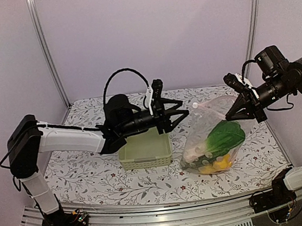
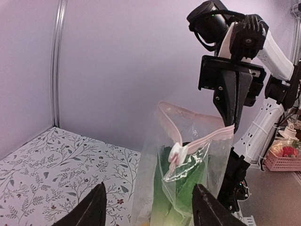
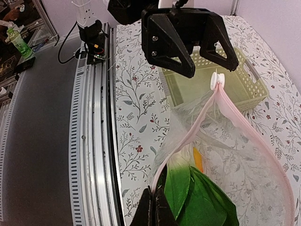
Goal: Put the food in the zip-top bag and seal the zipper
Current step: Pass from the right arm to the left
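Note:
The zip-top bag (image 1: 213,136) stands upright on the table's right side. Inside it are the food: a leafy bok choy (image 1: 224,136) and yellow fruit (image 1: 218,165). My right gripper (image 3: 155,213) is shut on one end of the pink zipper (image 3: 188,136) and holds the bag up. The mouth gapes open, its two strips meeting at a white slider (image 3: 217,79) at the far end. My left gripper (image 1: 183,108) is open and level with that slider (image 2: 176,153), just short of it. The bag (image 2: 188,169) shows ahead between the left fingertips (image 2: 96,207).
A pale green lattice basket (image 1: 145,160) sits under the left arm, left of the bag. The metal rail (image 3: 94,141) runs along the table's near edge. Off the table are a pink basket (image 2: 282,160) and a green bottle (image 3: 19,42).

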`<state>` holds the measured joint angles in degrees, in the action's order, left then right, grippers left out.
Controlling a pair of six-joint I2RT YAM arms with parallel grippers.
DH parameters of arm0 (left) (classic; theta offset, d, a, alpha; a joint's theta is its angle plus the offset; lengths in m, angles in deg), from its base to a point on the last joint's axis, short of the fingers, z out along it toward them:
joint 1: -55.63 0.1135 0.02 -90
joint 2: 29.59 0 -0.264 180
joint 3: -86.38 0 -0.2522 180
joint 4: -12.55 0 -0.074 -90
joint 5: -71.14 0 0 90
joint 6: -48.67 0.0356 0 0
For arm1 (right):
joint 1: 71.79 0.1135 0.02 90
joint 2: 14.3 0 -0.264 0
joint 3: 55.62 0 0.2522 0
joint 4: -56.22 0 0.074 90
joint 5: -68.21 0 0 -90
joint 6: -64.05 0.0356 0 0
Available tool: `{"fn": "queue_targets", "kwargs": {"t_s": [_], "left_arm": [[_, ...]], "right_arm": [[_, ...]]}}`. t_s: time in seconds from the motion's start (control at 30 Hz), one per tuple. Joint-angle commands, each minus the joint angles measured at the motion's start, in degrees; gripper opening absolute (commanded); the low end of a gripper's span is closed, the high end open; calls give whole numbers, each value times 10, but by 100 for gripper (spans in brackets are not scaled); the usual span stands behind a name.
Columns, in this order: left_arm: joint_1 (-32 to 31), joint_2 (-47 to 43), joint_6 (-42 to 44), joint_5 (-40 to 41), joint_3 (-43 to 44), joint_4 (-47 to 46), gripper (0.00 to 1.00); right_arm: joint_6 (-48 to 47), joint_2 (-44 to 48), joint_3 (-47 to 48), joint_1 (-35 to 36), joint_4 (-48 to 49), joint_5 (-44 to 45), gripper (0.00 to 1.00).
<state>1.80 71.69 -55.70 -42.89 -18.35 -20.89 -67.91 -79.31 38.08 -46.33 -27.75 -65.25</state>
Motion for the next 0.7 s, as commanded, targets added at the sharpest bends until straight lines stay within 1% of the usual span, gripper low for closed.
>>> {"fn": "queue_targets", "kwargs": {"t_s": [0.0,0.07,0.17,0.27,0.53,0.67], "left_arm": [[6,42,-32,-70,39,-48,57],[7,59,-49,-93,49,-65,52],[7,78,-67,-114,66,-76,46],[7,91,-77,-129,77,-83,44],[6,110,-87,-145,99,-78,31],[6,113,-82,-148,105,-59,22]], "right_arm": [[6,-4,2,2,7,-11,0],[6,-5,2,2,7,-9,0],[6,-5,2,2,5,-7,0],[6,-6,2,2,7,-4,0],[15,-10,1,3,14,2,0],[20,-13,0,3,18,6,0]]}}
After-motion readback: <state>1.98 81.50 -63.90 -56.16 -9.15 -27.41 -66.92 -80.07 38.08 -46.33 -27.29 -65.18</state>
